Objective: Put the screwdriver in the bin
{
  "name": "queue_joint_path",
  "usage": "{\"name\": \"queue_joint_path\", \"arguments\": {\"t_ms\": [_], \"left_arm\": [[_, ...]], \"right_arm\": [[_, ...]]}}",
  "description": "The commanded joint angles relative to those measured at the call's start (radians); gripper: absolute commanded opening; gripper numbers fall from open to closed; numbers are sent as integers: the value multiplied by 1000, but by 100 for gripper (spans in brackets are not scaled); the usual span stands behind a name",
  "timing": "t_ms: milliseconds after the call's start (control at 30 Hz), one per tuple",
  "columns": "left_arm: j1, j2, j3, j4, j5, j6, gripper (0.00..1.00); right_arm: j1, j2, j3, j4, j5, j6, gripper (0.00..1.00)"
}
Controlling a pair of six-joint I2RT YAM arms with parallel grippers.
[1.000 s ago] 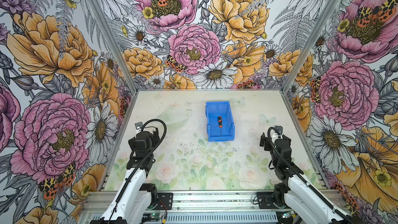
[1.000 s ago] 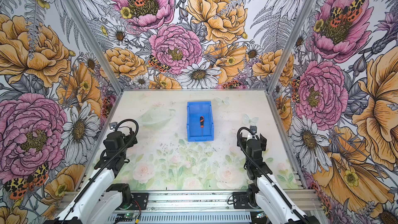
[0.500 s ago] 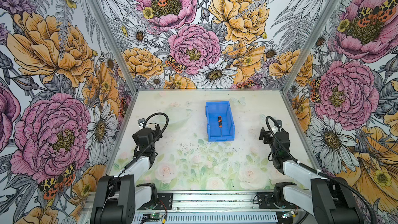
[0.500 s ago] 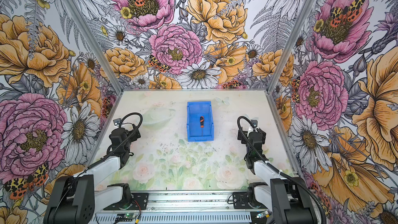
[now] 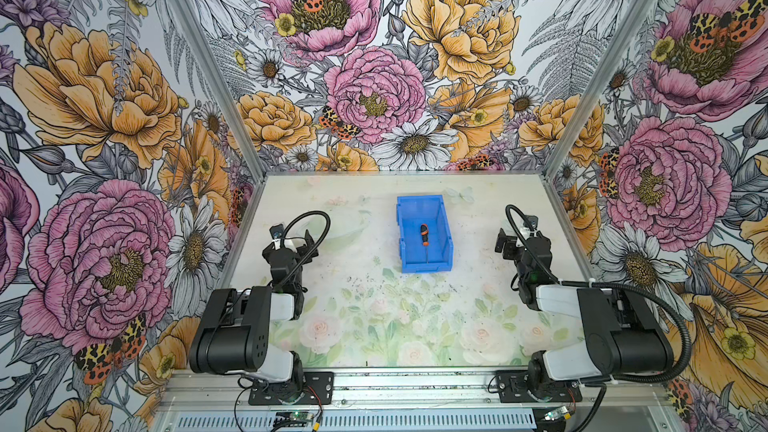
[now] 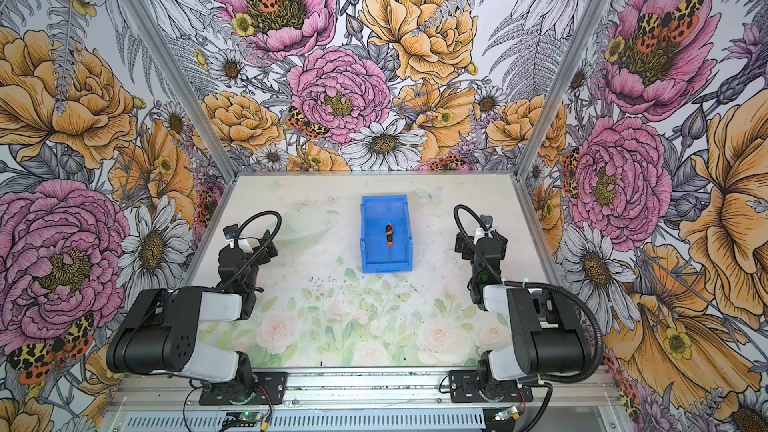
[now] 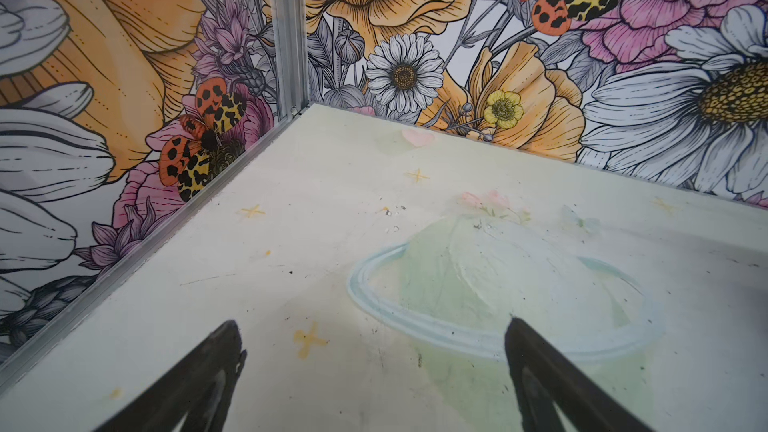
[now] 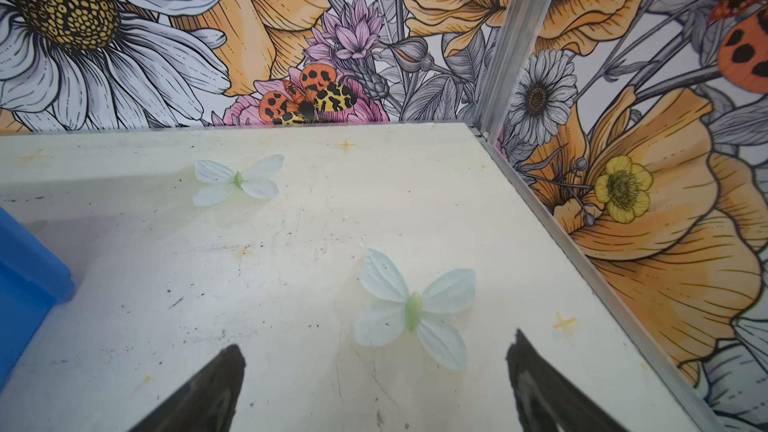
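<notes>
Orange and black plastic formed the handle of the small screwdriver (image 5: 423,233) with a thin, long metal shaft. It lay flat on the floor of the bright blue rectangular plastic bin (image 5: 417,202), roughly midway between the side walls. Its handle pointed toward the far wall and its shaft tip toward the lower near lip. In both top views it was the only thing inside the bin, so the task looked finished. The screwdriver would probably handle as a light, rigid tool. Its thick handle was the sensible place to pinch, across its width from above, because the slim, smooth shaft seemed likely to slip or roll. The tall walls would leave little room for a sideways approach. The left end effector (image 7: 372,324) was spread wide with nothing between its fingers, above the pale floral-printed surface (image 5: 365,297) and well to the left of the bin. The right end effector (image 8: 376,342) was likewise spread and empty, well to the right of the bin, and only a blue corner of the bin showed at the edge of its wrist view.
</notes>
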Motion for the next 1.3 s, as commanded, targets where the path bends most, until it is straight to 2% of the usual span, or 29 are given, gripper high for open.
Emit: {"name": "queue_joint_path", "arguments": {"t_ms": [0, 133, 233, 300, 800, 900, 1267], "left_arm": [[1, 36, 17, 101, 54, 27, 98], [-10, 32, 49, 38, 34, 36, 99], [-45, 33, 77, -14, -55, 56, 99], [-56, 36, 85, -27, -63, 70, 99], [-84, 39, 85, -19, -69, 102, 99], [-56, 36, 98, -52, 9, 88, 99], [-61, 37, 98, -48, 15, 97, 99]], "right_arm": [[-12, 31, 30, 49, -37, 9, 100], [-14, 40, 22, 75, -38, 5, 99], [-14, 39, 22, 72, -37, 6, 99], [-14, 38, 22, 71, -36, 6, 100], [-14, 38, 22, 74, -36, 6, 100], [-14, 38, 22, 72, -37, 5, 99], [-14, 38, 23, 72, -37, 5, 100]]}}
